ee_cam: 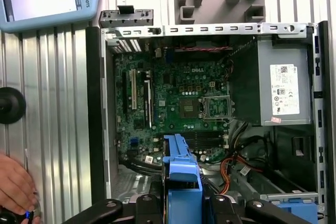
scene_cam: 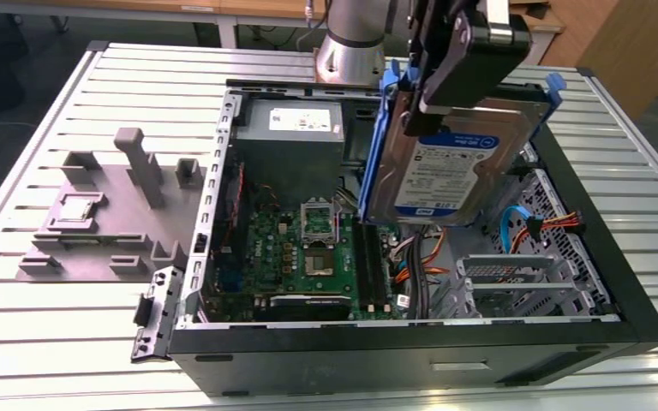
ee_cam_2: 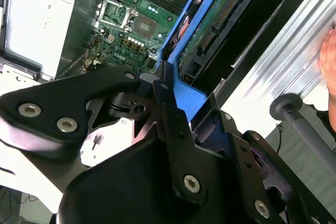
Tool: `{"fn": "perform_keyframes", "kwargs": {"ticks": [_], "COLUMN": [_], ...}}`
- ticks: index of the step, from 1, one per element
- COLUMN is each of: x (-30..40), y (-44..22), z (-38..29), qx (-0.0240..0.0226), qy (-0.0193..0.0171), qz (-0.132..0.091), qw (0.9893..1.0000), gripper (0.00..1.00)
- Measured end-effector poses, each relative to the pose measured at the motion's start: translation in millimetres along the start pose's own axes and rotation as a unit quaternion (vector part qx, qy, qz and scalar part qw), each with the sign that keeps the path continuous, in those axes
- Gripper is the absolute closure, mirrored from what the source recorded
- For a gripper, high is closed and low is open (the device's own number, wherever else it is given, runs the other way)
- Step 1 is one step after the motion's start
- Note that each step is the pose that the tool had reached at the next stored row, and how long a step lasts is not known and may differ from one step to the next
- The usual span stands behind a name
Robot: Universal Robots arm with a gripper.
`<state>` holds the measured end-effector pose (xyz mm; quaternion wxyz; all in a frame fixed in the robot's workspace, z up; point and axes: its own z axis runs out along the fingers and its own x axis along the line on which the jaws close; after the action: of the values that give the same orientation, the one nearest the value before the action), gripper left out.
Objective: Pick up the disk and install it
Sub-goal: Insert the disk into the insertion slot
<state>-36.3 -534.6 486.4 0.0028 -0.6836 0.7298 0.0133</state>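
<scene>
Up close, the gripper (scene_cam: 449, 98) is clamped on the disk (scene_cam: 438, 175), which hangs upright over the open computer case (scene_cam: 397, 347), right side. Pickup done, disk not yet installed.

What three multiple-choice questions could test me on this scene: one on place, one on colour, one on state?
1. Where is the disk?
A. In the hand, above the case
B. Flat inside the case
C. Behind the case
2. What colour are its rails?
A. Red
B. Blue
C. Yellow
3. The case is:
A. Closed
B. Wrapped
C. Open
Answers: 1 A, the hand grips the disk over the case; 2 B, blue strips edge the disk; 3 C, the board inside shows.
</scene>
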Motion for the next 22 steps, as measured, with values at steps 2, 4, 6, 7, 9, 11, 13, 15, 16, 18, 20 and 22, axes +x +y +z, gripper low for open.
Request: {"fn": "perform_keyframes", "kwargs": {"ticks": [2,4,6,7,9,11,13,15,16,18,20,22], "x": [3.0,6.4,9.8,11.3,14.3,17.2,19.6,20.8,21.0,21.0,20.9,20.8], "y": [-1.6,-3.3,-5.1,-5.9,-7.6,-9.3,-11.6,-14.4,-16.0,-19.2,-21.8,-23.7], "z": [-0.1,0.0,-0.1,-0.1,-0.1,-0.1,0.0,0.1,0.2,0.5,1.4,2.3], "qx": [0.0,0.0,0.0,0.0,0.0,0.0,0.0,0.0,0.0,-0.0001,-0.0002,-0.0003], "qy": [0.0001,0.0,0.0,0.0,0.0,0.0,0.0001,0.0,-0.0001,0.0,0.0001,0.0002], "qz": [0.0,0.0,0.0,0.0,0.0,0.0,0.0,0.0,0.0,0.0,-0.005,-0.013], "qw": [1.0,1.0,1.0,1.0,1.0,1.0,1.0,1.0,1.0,1.0,1.0,0.9999], "gripper": [0.64,0.64,0.64,0.64,0.64,0.64,0.64,0.64,0.64,0.64,0.64,0.64]}}
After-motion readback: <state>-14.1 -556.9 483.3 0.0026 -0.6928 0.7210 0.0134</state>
